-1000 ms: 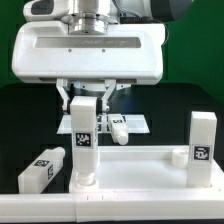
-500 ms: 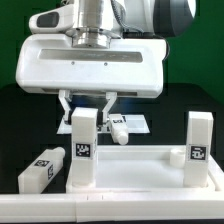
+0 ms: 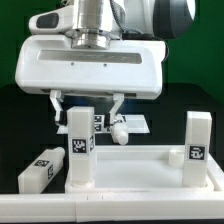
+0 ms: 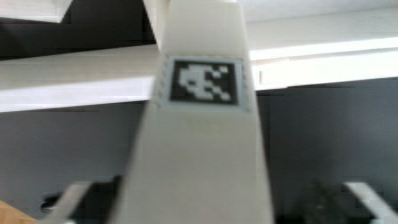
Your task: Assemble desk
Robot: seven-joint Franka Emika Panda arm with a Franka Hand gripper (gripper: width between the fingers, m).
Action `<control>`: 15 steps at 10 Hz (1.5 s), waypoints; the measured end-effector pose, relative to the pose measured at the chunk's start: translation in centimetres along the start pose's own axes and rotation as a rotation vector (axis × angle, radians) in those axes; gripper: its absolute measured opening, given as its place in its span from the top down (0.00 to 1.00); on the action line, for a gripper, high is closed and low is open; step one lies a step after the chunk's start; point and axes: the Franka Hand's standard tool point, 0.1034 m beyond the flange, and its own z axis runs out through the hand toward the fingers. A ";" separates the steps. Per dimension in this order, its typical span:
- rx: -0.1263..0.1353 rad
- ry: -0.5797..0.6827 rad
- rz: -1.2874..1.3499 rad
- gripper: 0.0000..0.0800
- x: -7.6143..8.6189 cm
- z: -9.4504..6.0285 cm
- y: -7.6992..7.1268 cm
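Desk [image 3: 140, 172]: partly built, at six o'clock in the exterior view, with its tabletop [image 3: 140, 160] lying flat on the black table [image 3: 25, 130].
Standing legs: the first leg [image 3: 80, 150] is upright at the tabletop's nine o'clock end and the second leg [image 3: 201, 145] is upright at its three o'clock end. Each shows a black-and-white tag.
Loose legs: the third leg [image 3: 40, 168] lies flat on the table at eight o'clock, just beside the tabletop. The fourth leg [image 3: 120, 128] lies behind the tabletop near the centre, at the marker board [image 3: 138, 122]. I cannot tell whether it lies on the board or beside it.
Gripper [image 3: 88, 112]: hangs over the first leg with its fingers [image 3: 62, 108] spread, one on each side of the leg's upper end. A gap shows on the three o'clock side, and nothing is pinched.
Wrist view only: the first leg [image 4: 199, 150] fills the middle, blurred, with its tag [image 4: 205, 82] readable as a square pattern. The dark left fingertip is up against the leg; only the right one stands clear.
Exterior view only: the second leg, the fourth leg, the marker board and the arm's broad white housing [image 3: 90, 65] above the fingers.
Surface: matte black, with a white ledge [image 3: 100, 210] along the six o'clock edge.
Room: a green wall [image 3: 205, 70] stands behind the arm.
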 end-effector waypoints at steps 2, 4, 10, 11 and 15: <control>0.036 -0.079 0.048 0.20 1.5 -0.7 1.7; 0.101 -0.259 0.134 0.19 0.7 -0.4 1.3; 0.102 -0.319 0.228 0.36 0.1 0.4 0.1; 0.091 -0.323 0.295 0.53 0.1 0.4 0.1; -0.001 -0.338 0.764 0.63 0.0 0.5 0.6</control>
